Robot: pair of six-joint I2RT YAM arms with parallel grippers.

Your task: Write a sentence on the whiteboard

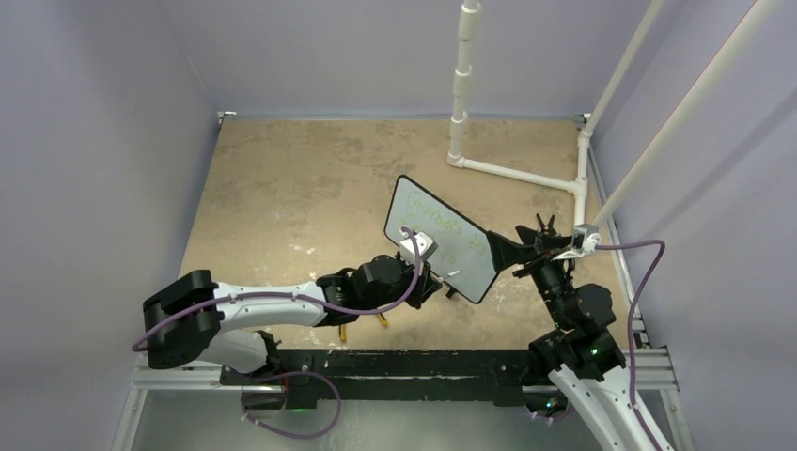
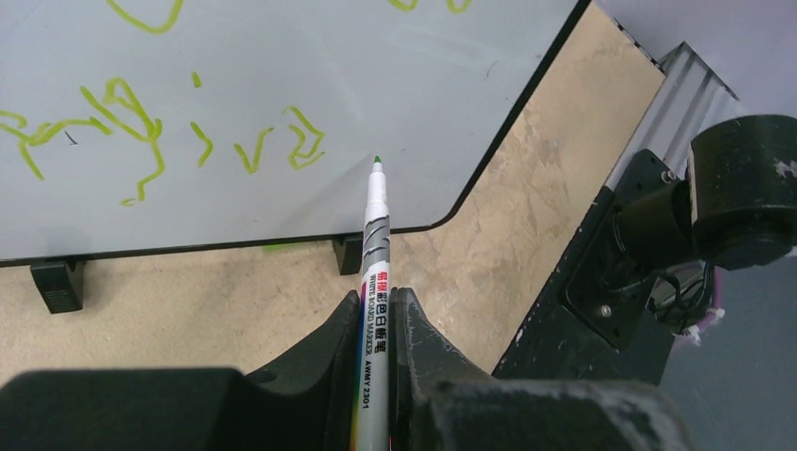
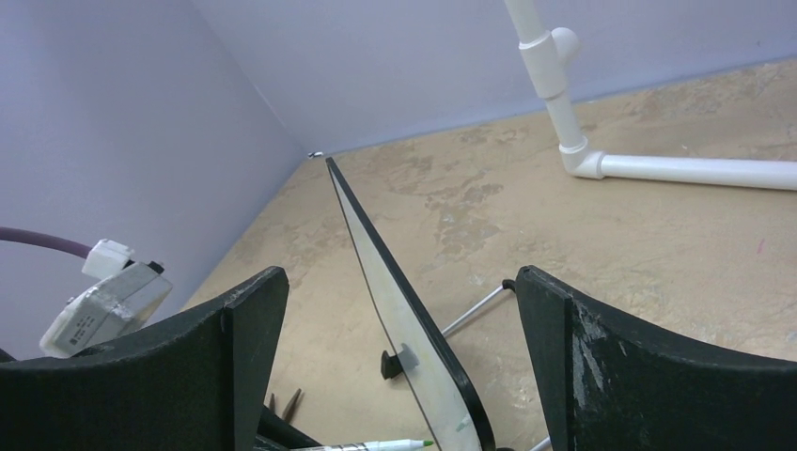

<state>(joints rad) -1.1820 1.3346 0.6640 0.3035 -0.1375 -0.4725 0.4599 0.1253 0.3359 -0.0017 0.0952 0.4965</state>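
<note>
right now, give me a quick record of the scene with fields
whiteboard: propped up on its feet on the table
sentence: two rows of green scrawl
left gripper: shut on a green marker, tip just right of the last mark; contact unclear
right gripper: open, jaws either side of the board's edge, not touching

The whiteboard (image 2: 395, 85) looked smooth and shiny. The surface (image 1: 301, 188) looked rough and dull. The marker (image 2: 376, 254) was shiny plastic, and the white pipes (image 3: 677, 171) were smooth plastic.
</note>
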